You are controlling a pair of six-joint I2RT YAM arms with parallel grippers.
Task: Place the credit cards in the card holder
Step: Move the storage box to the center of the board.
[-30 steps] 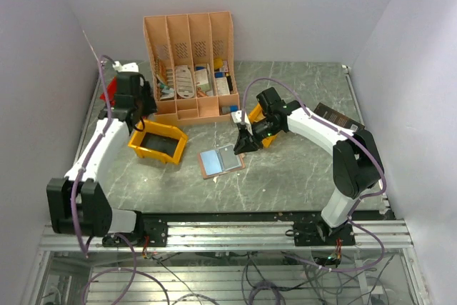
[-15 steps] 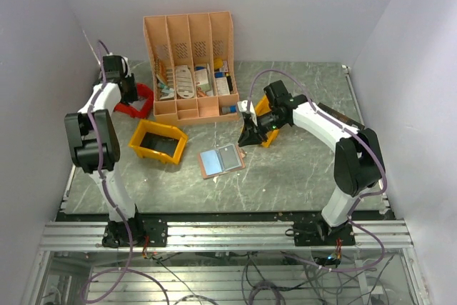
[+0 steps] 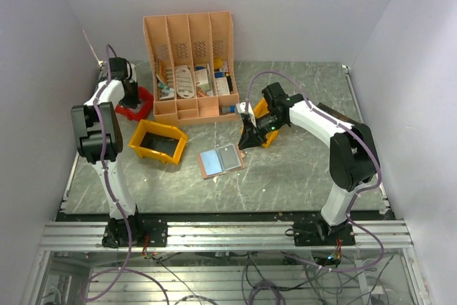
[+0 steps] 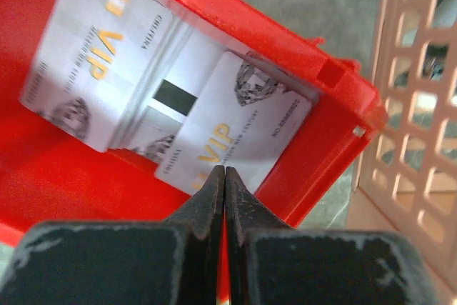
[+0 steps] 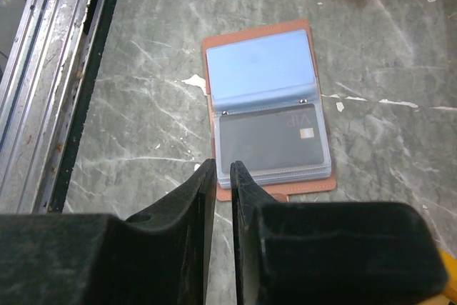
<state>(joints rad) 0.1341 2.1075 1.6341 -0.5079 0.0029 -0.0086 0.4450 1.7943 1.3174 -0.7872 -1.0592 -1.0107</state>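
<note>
Overhead, the left end effector [image 3: 132,98] is hard to make out. It sits low over the red tray [image 3: 140,108] at the upper left of the frame, the arm covers most of it, and neither fingers nor cards can be read there. The left wrist view fills this in. The fingers [image 4: 211,198] are pressed together with no gap, and their tips are at the near edge of a white VIP card [image 4: 239,116] lying in the tray. Whether they pinch that edge cannot be told. More cards [image 4: 100,55] lie overlapped toward the upper left of that frame, blurred. The organiser [image 4: 418,105] shows only as peach lattice down the right edge.

Further right on the table [image 3: 285,176] stands a yellow bin [image 3: 158,141]. At centre frame the holder [image 3: 221,159] lies open and flat, and from overhead it is just two pale panels. The right wrist view shows more: a dark card [image 5: 271,130] sits in the nearer pocket, and the farther pocket is plain pale blue, its contents unreadable.

The right end effector [image 3: 247,138] hangs just right of the holder, not touching it. Its fingers are closed to a thin slit and hold nothing. A second bin [image 3: 265,125] behind it is largely hidden by the arm.
</note>
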